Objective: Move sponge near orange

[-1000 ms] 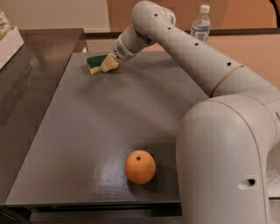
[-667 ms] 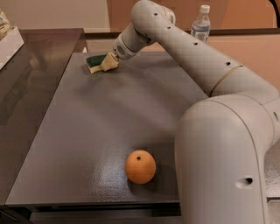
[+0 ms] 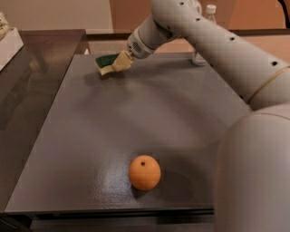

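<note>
The sponge (image 3: 106, 60), dark green on top with pale foam below, is at the far left part of the grey table (image 3: 90, 136). It is tilted and sits a little above the surface, with a shadow under it. My gripper (image 3: 118, 63) reaches in from the right and is shut on the sponge's right side. The orange (image 3: 144, 172) stands alone near the table's front edge, stem mark up, far from the sponge and the gripper.
A clear water bottle (image 3: 210, 12) stands at the back right, mostly hidden behind my arm (image 3: 213, 41). A dark counter (image 3: 27, 90) runs along the table's left side, with a white box (image 3: 8, 41) on it. My arm (image 3: 253, 172) fills the right foreground.
The sponge has come up off the table, tilted, and shifted slightly right with the gripper holding it. The orange has not moved.
</note>
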Available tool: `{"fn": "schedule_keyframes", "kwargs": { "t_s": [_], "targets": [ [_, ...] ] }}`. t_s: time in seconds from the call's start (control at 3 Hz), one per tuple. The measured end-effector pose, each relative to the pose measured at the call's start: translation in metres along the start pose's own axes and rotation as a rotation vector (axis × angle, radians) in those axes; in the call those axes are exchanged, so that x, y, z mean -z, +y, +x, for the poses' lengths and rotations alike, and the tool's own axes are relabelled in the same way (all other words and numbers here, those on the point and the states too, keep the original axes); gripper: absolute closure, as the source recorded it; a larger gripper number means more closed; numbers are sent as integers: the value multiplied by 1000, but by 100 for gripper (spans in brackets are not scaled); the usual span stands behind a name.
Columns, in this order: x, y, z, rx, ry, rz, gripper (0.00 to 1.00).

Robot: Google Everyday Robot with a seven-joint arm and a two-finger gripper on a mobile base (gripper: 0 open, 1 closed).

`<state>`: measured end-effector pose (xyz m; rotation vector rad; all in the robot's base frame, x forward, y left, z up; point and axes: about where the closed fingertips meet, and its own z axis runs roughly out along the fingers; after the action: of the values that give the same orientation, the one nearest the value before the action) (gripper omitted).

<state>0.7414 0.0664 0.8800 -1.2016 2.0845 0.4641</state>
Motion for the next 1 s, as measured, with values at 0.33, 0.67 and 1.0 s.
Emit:
{"fn": "schedule_keyframes", "kwargs": {
  "t_s": [0.33, 0.67, 1.0],
  "targets": [
    [50, 26, 10, 21, 5, -6, 100],
    [98, 61, 21, 42, 13, -9, 100],
    [132, 95, 36, 68, 33, -6, 100]
  ]
}}
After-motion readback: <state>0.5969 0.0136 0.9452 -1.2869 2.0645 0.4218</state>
